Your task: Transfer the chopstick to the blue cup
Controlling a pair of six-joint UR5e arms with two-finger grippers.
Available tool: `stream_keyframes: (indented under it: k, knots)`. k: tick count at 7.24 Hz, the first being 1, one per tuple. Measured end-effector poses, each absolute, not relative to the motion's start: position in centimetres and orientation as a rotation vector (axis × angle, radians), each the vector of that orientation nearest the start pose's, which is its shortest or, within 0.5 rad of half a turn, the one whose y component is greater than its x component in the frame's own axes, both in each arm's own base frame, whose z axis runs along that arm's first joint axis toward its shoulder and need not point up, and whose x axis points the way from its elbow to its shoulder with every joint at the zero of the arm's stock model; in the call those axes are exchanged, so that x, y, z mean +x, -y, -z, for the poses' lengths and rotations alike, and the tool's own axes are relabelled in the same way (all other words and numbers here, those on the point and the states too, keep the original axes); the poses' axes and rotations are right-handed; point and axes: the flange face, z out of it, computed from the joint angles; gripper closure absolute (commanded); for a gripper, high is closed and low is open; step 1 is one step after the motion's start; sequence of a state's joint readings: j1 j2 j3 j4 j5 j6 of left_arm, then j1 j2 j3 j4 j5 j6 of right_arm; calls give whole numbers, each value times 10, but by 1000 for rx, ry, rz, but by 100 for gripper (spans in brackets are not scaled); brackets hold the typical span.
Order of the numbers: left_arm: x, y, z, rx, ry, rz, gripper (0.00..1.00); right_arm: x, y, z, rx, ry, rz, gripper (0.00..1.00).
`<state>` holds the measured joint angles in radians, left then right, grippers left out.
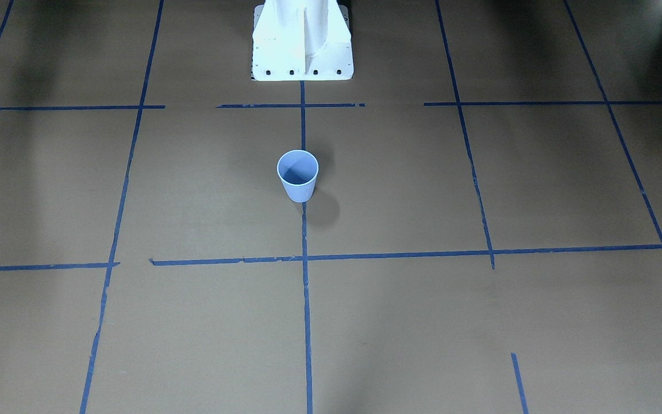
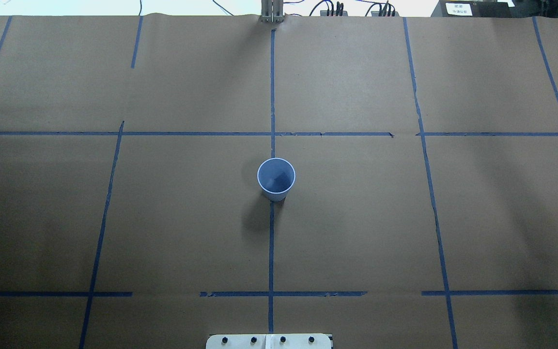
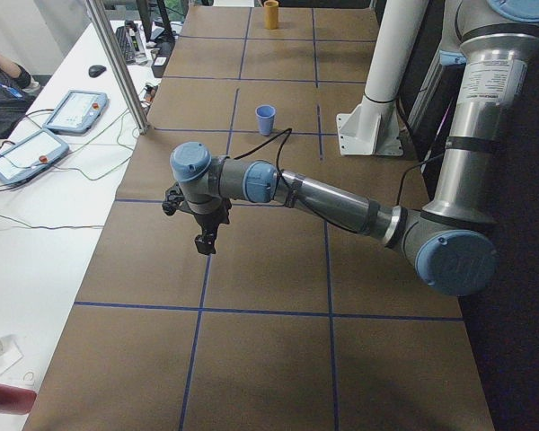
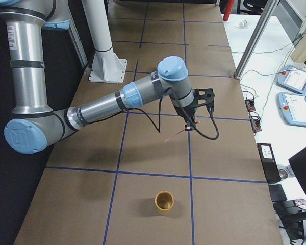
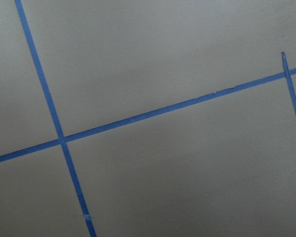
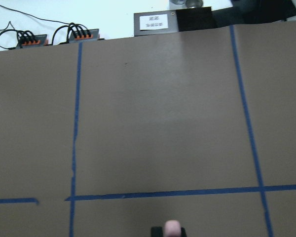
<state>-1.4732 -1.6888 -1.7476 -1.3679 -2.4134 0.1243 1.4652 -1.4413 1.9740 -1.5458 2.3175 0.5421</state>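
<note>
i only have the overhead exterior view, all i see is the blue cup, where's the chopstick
observer: The right gripper holds the chopstick over the paper toward the table's right end.
operator: and the left arm
observer: The left gripper hangs over the paper toward the left end. I cannot tell whether it is open.
operator: anything else on the table
observer: A yellow cup stands upright, nearer the right end than the right gripper.

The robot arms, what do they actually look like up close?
Both are silver metal tubes with light blue caps on rounded grey joints. The left arm and right arm each end in a small black gripper, left, right, trailed by a thin black cable.
</note>
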Motion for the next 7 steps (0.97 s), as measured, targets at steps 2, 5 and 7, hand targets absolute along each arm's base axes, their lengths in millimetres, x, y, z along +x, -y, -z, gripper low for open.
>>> stream_keyframes:
  k: [2,5,7]
  knots:
    - [-45,509,-565,82,-828,-195,0,-71,538,-334,215,924,-195,100]
    - [-63,482,-596,59,-815,-185,0,-180,540,-223,136,962,-215,100]
    - [-64,481,-595,61,-814,-182,0,-255,524,-158,143,978,-239,100]
